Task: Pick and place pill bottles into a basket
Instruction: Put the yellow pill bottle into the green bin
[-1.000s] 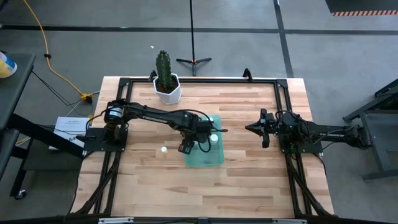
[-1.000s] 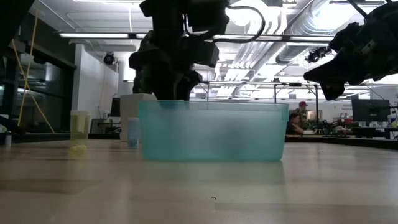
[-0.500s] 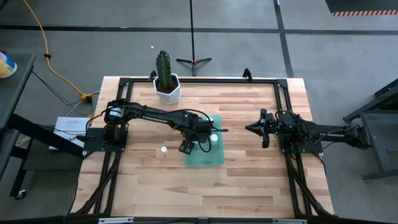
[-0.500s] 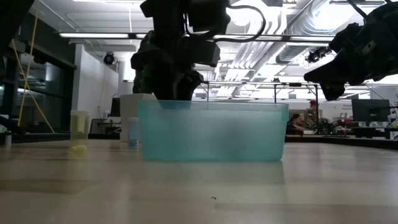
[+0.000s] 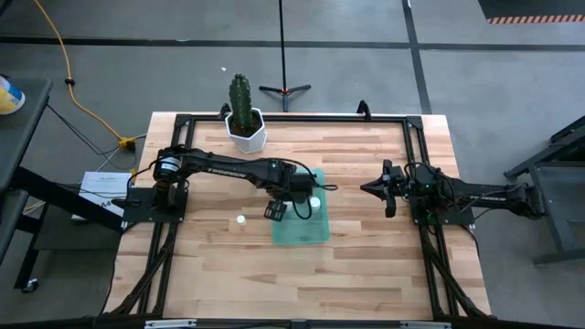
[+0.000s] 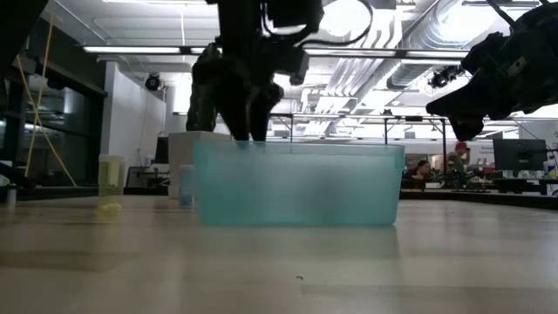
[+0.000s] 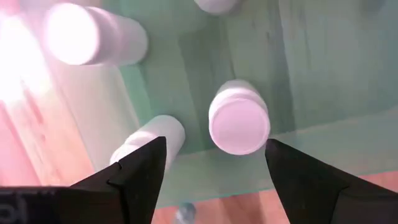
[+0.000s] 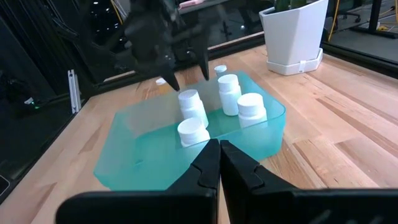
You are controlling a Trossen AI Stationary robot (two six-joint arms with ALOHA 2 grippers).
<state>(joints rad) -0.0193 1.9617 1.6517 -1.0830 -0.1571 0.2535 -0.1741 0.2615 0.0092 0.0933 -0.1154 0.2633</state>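
My right jaws [image 8: 219, 163] are closed on nothing, waiting well to the right of the basket [image 5: 302, 219]. My left jaws [image 7: 214, 158] hang open just above the basket, over a standing bottle [image 7: 239, 118]. Four bottles [image 8: 193, 132] stand in the basket; two more [image 5: 240, 219] sit on the surface to its left.

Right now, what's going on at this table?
The left gripper hangs open over the tray, right above the bottles and gripping none of them. Four bottles stand inside the tray. Two more bottles sit on the table, left of the tray. The right gripper waits shut at the table's right side, holding nothing.
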